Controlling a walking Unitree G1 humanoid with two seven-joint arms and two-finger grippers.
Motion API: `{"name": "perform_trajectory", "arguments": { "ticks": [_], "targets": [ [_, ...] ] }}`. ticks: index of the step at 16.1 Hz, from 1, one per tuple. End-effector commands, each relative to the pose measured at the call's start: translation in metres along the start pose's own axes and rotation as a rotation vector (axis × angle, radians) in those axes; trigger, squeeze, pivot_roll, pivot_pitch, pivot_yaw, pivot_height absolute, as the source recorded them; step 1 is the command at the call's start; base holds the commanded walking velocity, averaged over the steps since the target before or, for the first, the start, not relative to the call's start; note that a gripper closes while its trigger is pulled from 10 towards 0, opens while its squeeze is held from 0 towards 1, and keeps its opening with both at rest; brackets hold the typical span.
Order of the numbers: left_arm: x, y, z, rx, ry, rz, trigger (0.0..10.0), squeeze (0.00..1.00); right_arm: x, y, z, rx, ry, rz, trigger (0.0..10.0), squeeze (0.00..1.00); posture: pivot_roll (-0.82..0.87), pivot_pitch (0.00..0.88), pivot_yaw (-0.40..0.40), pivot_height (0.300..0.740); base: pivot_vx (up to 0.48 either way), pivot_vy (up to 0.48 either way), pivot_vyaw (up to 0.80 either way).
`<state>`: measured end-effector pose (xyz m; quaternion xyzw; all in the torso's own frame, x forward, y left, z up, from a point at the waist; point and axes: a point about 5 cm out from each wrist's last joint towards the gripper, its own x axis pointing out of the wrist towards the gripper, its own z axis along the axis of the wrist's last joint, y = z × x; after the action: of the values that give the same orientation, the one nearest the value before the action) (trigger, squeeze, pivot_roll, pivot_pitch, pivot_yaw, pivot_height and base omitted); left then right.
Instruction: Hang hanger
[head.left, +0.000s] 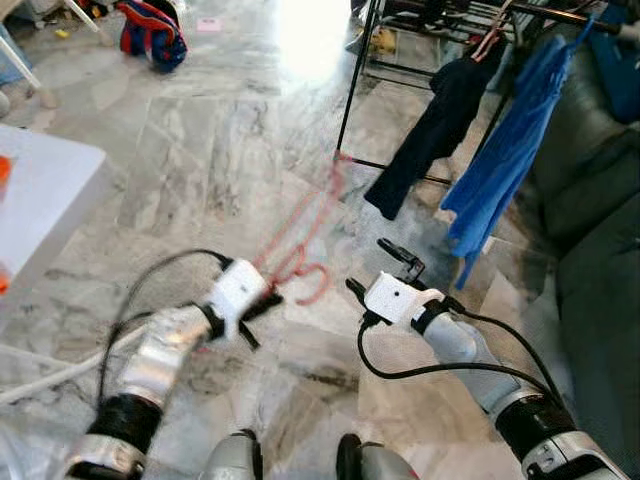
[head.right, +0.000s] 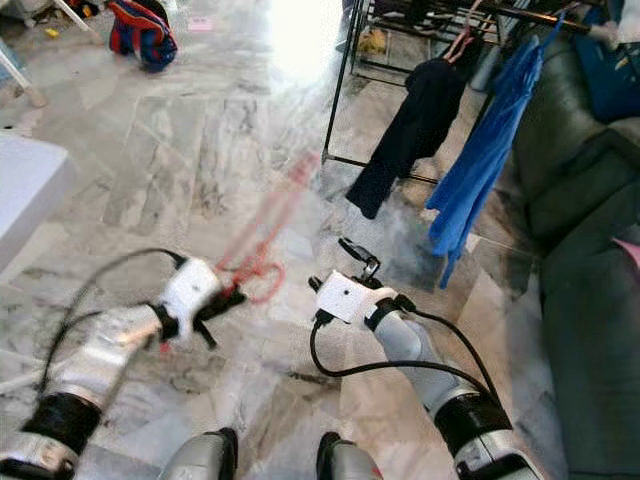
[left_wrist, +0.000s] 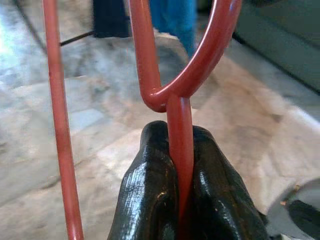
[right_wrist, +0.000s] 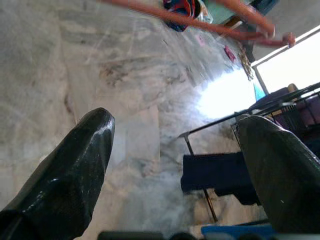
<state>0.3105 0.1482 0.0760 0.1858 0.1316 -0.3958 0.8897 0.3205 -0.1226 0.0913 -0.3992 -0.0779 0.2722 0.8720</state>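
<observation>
Pinching the red hanger (left_wrist: 181, 145) by one of its shoulders, just beside the hook, the left end effector (head.left: 262, 300) is clenched on it — long axis running forward from the fingers toward the clothes rack (head.left: 352, 95). That rack, with a dark garment (head.left: 432, 125) and a blue one (head.left: 510, 150) on it, stands ahead and to the right. Released and empty, the right end effector (head.left: 385, 265) hangs nearer the rack, yet the left arm carries the hanger.

no text, label, brand, number or sign can be read anywhere in these views.
</observation>
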Motion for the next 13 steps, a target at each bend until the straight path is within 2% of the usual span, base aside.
{"name": "perform_trajectory", "arguments": {
  "ticks": [1,3,5,6,8,9,11,13],
  "targets": [
    [0.002,-0.007,0.001,0.032,0.007,-0.042,10.0,0.00,-0.006,-0.001,-0.006,-0.014,0.022,0.016,10.0,0.00,0.12,0.244,-0.103,0.740,0.000,0.000,0.00],
    [0.000,-0.007,0.000,0.048,0.020,-0.049,10.0,0.00,-0.009,0.000,-0.007,-0.036,0.024,0.040,10.0,0.00,0.12,0.251,-0.106,0.740,0.000,0.000,0.00],
    [-0.001,-0.005,-0.002,0.064,0.051,-0.064,10.0,0.00,-0.012,-0.002,-0.007,-0.117,0.007,0.079,10.0,0.00,0.12,0.251,-0.106,0.740,0.000,0.000,0.00],
    [-0.001,-0.004,-0.002,0.077,0.078,-0.104,10.0,0.00,-0.014,-0.012,-0.005,-0.231,-0.021,0.120,10.0,0.00,0.12,0.261,-0.099,0.740,0.000,0.000,0.00],
    [0.001,-0.001,0.001,0.121,0.106,-0.141,10.0,0.00,-0.015,-0.028,-0.005,-0.332,-0.037,0.148,10.0,0.00,0.11,0.263,-0.097,0.740,0.000,0.000,0.00],
    [0.003,0.002,0.005,0.174,0.122,-0.151,10.0,0.00,-0.016,-0.042,-0.004,-0.385,-0.043,0.146,10.0,0.00,0.11,0.266,-0.092,0.740,0.000,0.000,0.00],
    [0.008,0.001,0.013,0.185,0.117,-0.182,10.0,0.00,-0.014,-0.057,-0.002,-0.457,-0.049,0.141,10.0,0.00,0.11,0.266,-0.092,0.740,0.000,0.000,0.00],
    [0.013,-0.001,0.018,0.213,0.118,-0.207,10.0,0.00,-0.011,-0.062,-0.002,-0.515,-0.055,0.169,10.0,0.00,0.11,0.271,-0.085,0.740,0.000,0.000,0.00]
  ]
}}
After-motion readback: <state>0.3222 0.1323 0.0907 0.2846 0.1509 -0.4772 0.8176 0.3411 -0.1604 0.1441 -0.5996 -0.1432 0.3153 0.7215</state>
